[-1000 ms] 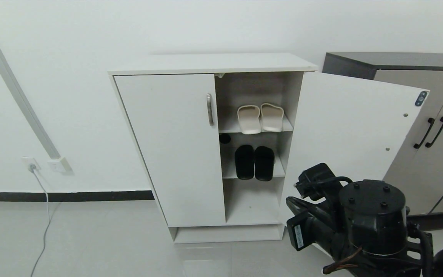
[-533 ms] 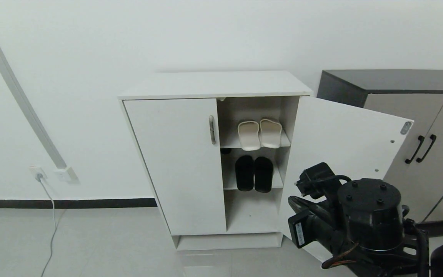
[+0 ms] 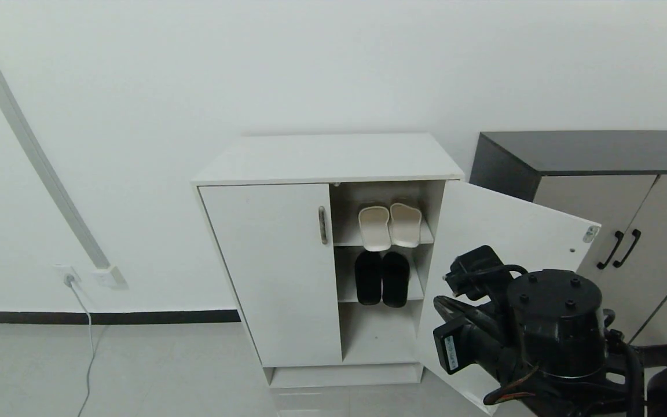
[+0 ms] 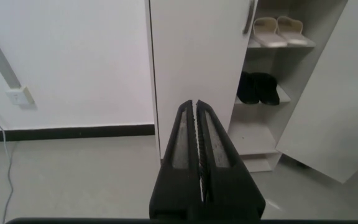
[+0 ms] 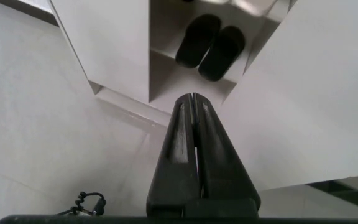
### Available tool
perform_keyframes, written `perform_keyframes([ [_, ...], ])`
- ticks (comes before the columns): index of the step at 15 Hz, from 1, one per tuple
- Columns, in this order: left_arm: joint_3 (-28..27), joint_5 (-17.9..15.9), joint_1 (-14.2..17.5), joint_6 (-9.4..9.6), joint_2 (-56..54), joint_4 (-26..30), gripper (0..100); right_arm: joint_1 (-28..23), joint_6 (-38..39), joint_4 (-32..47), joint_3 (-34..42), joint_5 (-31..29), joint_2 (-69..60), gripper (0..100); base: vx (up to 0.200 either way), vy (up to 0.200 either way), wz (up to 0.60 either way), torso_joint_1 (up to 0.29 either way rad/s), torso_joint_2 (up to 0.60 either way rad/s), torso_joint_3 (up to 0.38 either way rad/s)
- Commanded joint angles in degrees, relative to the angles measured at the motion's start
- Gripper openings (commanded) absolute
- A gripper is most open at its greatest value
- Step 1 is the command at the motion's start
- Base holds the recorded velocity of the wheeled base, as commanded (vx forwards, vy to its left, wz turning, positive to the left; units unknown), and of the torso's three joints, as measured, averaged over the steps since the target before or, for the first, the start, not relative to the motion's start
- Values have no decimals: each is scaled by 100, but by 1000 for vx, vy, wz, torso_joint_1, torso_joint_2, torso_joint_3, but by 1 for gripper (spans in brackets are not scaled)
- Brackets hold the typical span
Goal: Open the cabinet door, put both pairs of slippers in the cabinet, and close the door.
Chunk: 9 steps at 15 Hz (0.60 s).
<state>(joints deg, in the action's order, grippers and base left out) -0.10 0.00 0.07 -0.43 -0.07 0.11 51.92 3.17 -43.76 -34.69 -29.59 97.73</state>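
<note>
The white cabinet (image 3: 327,159) stands against the wall with its right door (image 3: 501,243) swung open and its left door (image 3: 272,272) closed. A beige pair of slippers (image 3: 389,226) lies on the upper shelf, a black pair (image 3: 382,278) on the shelf below. Both pairs also appear in the left wrist view: beige slippers (image 4: 278,30), black slippers (image 4: 258,88). My left gripper (image 4: 195,109) is shut and empty, out in front of the closed door. My right gripper (image 5: 193,102) is shut and empty, low before the open compartment, beside the open door (image 5: 309,93), with the black slippers (image 5: 210,42) beyond it.
A grey cabinet (image 3: 611,191) with black handles stands right of the open door. A wall socket (image 3: 67,277) with a cable hanging to the floor sits at left, under a slanted wall conduit (image 3: 32,145). Bare tiled floor (image 3: 136,370) lies in front.
The whole head view has shifted: the cabinet now appears lower and smaller, so the camera has backed away or tilted up. The slippers and doors keep their places.
</note>
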Motion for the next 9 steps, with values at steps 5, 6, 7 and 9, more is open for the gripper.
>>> perform_keyframes([
  [5, 1, 0, 1, -1, 7, -2, 0, 2, -1, -1, 7, 6, 9, 0, 0, 0, 0, 207, -524, -318],
  [6, 1, 0, 1, -1, 7, -2, 0, 2, -1, -1, 7, -3, 9, 0, 0, 0, 0, 227, -544, -320],
  [7, 1, 0, 1, -1, 7, -2, 0, 2, 8, -1, 7, 6, 9, 0, 0, 0, 0, 242, -564, -330],
  [9, 1, 0, 1, -1, 7, -2, 0, 2, 8, -9, 7, 6, 9, 0, 0, 0, 0, 239, -566, -327],
])
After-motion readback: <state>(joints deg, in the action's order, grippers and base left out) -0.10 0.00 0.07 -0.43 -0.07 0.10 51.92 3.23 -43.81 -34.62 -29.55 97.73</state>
